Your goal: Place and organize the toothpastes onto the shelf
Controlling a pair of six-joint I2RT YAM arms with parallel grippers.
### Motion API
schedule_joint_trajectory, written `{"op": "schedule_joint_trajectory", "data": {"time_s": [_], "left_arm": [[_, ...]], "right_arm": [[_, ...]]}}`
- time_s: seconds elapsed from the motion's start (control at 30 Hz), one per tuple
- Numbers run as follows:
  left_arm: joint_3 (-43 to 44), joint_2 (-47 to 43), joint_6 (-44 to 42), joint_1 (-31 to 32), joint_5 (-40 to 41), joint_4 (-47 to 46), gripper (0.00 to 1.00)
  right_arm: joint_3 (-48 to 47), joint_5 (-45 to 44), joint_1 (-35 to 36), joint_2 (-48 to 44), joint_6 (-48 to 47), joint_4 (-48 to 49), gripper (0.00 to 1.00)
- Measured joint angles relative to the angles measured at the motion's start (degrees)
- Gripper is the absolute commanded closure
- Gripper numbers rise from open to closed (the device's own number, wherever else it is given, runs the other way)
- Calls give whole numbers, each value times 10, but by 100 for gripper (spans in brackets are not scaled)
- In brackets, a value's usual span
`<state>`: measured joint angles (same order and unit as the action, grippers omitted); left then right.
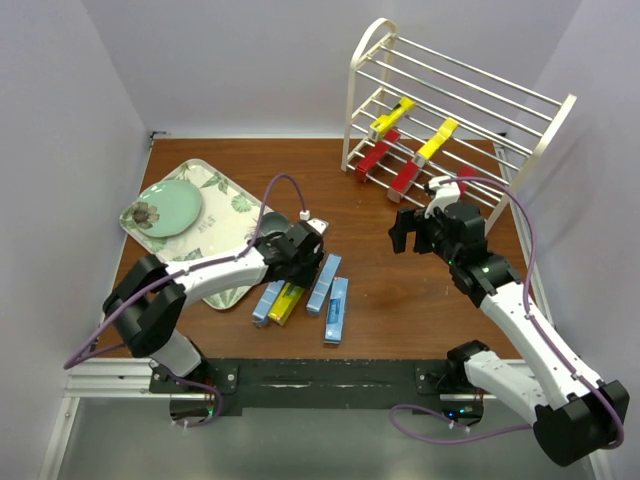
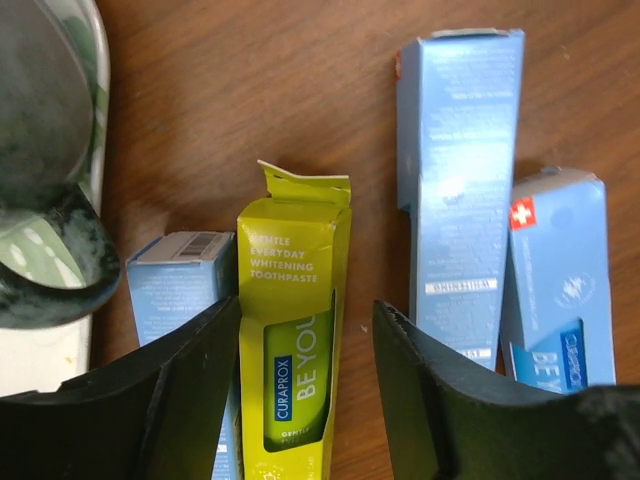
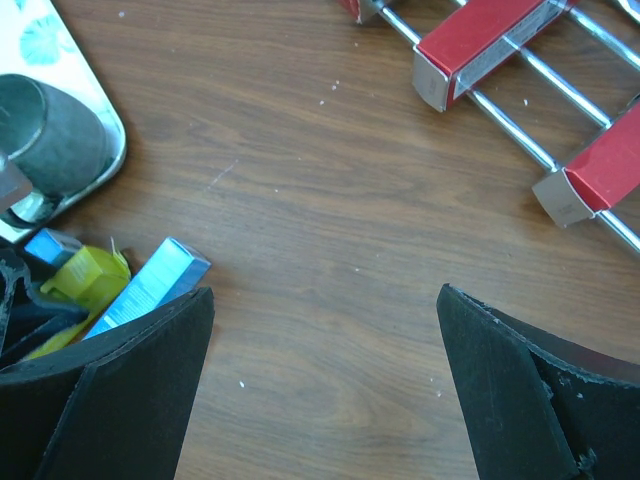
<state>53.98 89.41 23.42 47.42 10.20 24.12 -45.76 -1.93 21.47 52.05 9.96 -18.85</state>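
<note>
The cream shelf (image 1: 455, 95) stands at the back right. Two yellow toothpastes (image 1: 392, 117) (image 1: 437, 138) lie on its middle tier. Three red ones lie on the bottom rods (image 1: 375, 158) (image 1: 405, 178); the right wrist view shows them (image 3: 480, 45) (image 3: 600, 170). A yellow box (image 1: 288, 303) and three light blue boxes (image 1: 268, 300) (image 1: 324, 283) (image 1: 338, 310) lie on the table. My left gripper (image 2: 307, 305) is open, its jaws straddling the yellow box (image 2: 295, 340), with a gap on the right side. My right gripper (image 3: 325, 292) is open and empty above bare table, left of the shelf's front.
A leaf-patterned tray (image 1: 225, 215) with a green plate (image 1: 165, 210) lies at the left. A grey mug (image 2: 40, 200) stands on the tray's right corner, close to the left finger. Blue boxes (image 2: 460, 190) (image 2: 180, 290) flank the yellow one. Walls close in on both sides.
</note>
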Motion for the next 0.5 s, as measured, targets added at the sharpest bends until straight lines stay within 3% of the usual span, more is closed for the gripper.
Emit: {"op": "schedule_joint_trajectory", "data": {"time_s": [0.17,0.33,0.5], "left_arm": [[40,48,0,0,34,13,37],[53,78,1,0,53,24,28],[57,83,2,2,66,33,30]], "right_arm": [[-1,0,0,18,-11,-1,2],[-1,0,0,21,-19,-2,2],[-1,0,0,25,-24,-2,2]]}}
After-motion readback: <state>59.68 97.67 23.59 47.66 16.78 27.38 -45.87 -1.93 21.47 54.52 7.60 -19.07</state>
